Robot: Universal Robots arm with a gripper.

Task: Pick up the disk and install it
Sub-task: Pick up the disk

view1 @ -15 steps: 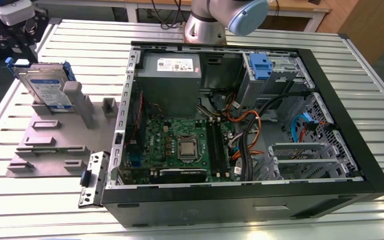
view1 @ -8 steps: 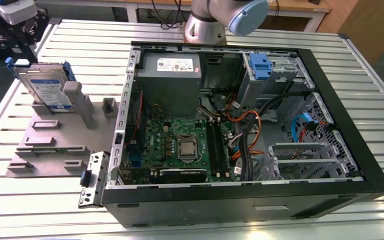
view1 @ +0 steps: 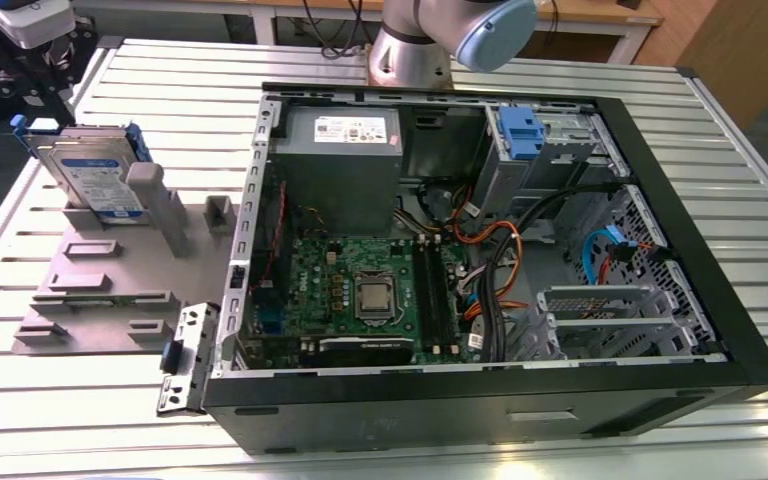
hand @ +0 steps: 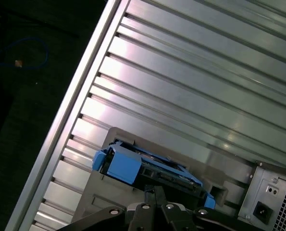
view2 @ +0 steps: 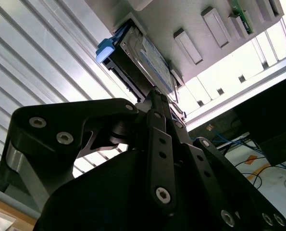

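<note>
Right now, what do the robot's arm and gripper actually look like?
The arm is a round silver-grey tube with a pale blue cap over a joint. The gripper is matte black, built of flat jointed bars studded with silver screws; a white housing sits above it in the exterior view.

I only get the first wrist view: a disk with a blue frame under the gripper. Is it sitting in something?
Observer: Yes. In the exterior view the disk stands on edge in a grey stand, on the exterior view's left of the open computer case.
Operator: Where is the gripper?
Observer: The gripper hangs right above the disk's top edge; contact I cannot tell.
Operator: Anything in the case's drive bay?
Observer: A blue bracket sits there, beside the power supply.
</note>
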